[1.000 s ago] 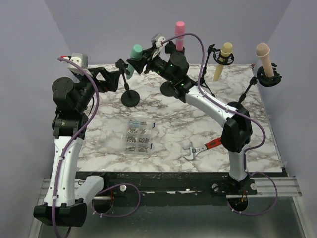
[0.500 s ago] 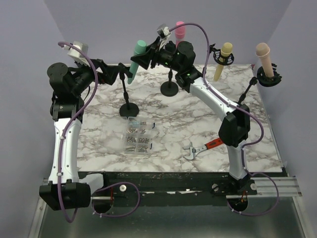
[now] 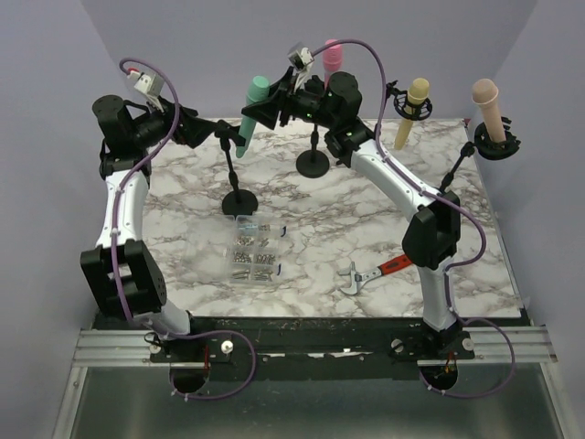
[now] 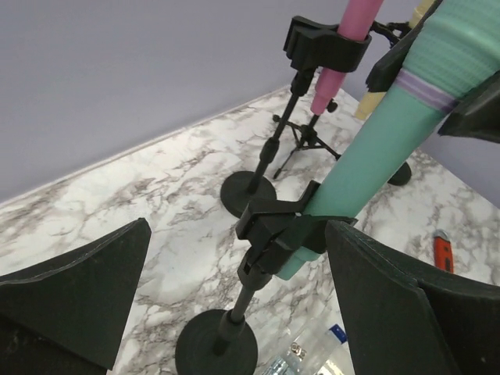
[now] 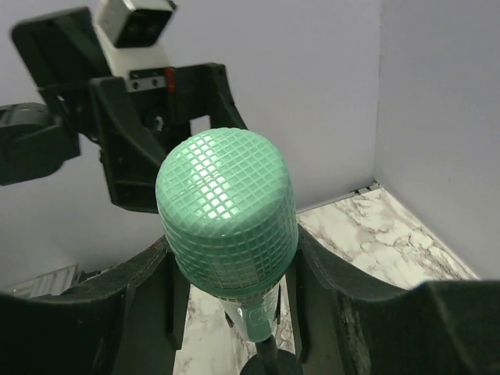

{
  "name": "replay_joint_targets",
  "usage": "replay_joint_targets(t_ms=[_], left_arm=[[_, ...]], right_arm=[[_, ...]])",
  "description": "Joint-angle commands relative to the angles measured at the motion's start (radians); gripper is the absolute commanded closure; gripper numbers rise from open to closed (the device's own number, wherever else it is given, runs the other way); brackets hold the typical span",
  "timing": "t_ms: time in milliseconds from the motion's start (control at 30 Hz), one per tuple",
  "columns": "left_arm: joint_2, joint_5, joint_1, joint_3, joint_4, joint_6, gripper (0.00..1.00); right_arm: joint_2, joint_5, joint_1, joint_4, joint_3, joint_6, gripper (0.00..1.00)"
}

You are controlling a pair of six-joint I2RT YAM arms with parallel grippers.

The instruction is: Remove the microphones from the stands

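Gripping the green microphone (image 3: 257,90) clipped in the far-left stand (image 3: 230,170): right gripper (image 3: 260,113); left gripper (image 3: 219,135) jaws wide open beside it.

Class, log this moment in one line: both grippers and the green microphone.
left gripper: open, facing stand clip | right gripper: shut on green microphone | green microphone: in clip, not yet removed

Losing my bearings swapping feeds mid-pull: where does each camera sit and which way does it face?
Top external: above and behind the robot, looking down on the table; both arms show.
Left wrist: looks between the open left fingers at the green microphone in its stand.
Right wrist: looks along the right fingers, closed on that microphone.
Shared: that microphone, in all three.
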Motion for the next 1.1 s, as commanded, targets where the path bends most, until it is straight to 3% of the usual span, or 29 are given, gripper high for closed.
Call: replay_joint_targets(t_ms=[0, 167, 267, 567, 833, 933, 1000, 1067], left_arm=[[0.114, 0.209, 0.0, 0.067, 0.157, -0.058, 0.01], [0.18, 0.271, -0.003, 0.007, 0.525, -0.302, 0.01], [0.218, 0.295, -0.015, 0.018, 0.607, -0.376, 0.03], [0.243, 0.296, -0.062, -0.014, 0.624, -0.358, 0.06], [0.203, 0.246, -0.079, -0.058, 0.485, -0.21, 0.18], [0.196, 0.227, -0.079, -0.064, 0.47, -0.192, 0.38], [0.177, 0.202, -0.081, -0.074, 0.421, -0.137, 0.59], [0.153, 0.179, -0.084, -0.077, 0.351, -0.069, 0.87]], right_arm=[[0.022, -0.033, -0.005, 0.0, 0.048, -0.004, 0.99], [0.032, -0.039, -0.005, -0.001, 0.067, 0.005, 0.99], [0.037, -0.041, -0.006, 0.005, 0.068, 0.012, 0.99], [0.029, -0.048, -0.005, 0.01, 0.055, 0.021, 0.99], [0.03, -0.048, -0.005, 0.011, 0.059, 0.028, 0.99], [0.032, -0.051, -0.005, 0.011, 0.058, 0.032, 0.99], [0.03, -0.05, -0.005, 0.01, 0.056, 0.029, 0.99], [0.027, -0.042, -0.005, 0.009, 0.055, 0.025, 0.99]])
